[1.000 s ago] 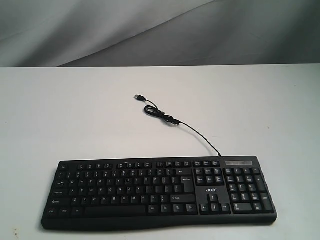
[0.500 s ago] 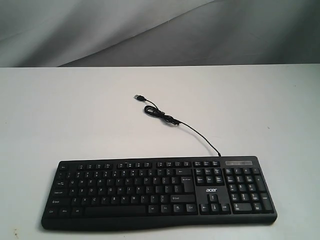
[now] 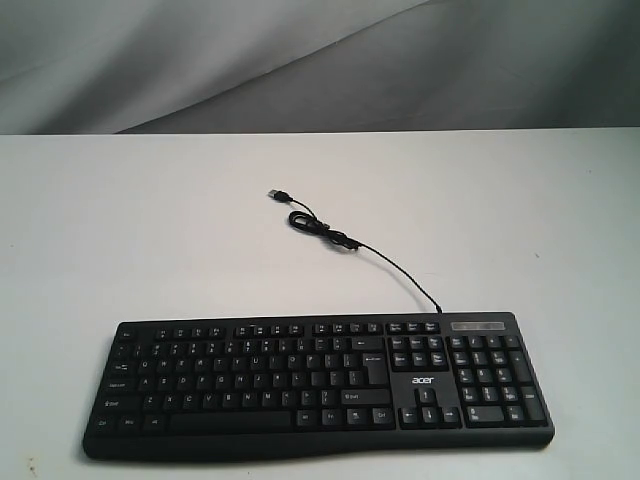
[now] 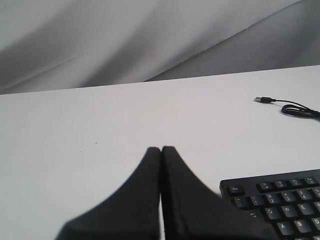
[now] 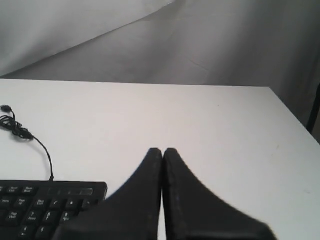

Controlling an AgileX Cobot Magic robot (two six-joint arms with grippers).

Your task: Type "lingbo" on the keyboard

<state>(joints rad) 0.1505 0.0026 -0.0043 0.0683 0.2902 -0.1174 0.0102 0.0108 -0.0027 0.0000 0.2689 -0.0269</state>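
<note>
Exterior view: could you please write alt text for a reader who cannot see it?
A wide black keyboard lies in the foreground on a white table. Its thin black cable runs away across the table to an unplugged USB plug; grey cloth hangs behind.

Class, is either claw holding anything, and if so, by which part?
Nothing is held: the left claw and right claw are both shut and empty.

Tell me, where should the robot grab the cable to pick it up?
At the plug, coming straight down from above. It lies flat on the table, loose at the end of the cable, and looks chunkier than the rest of it.
</note>
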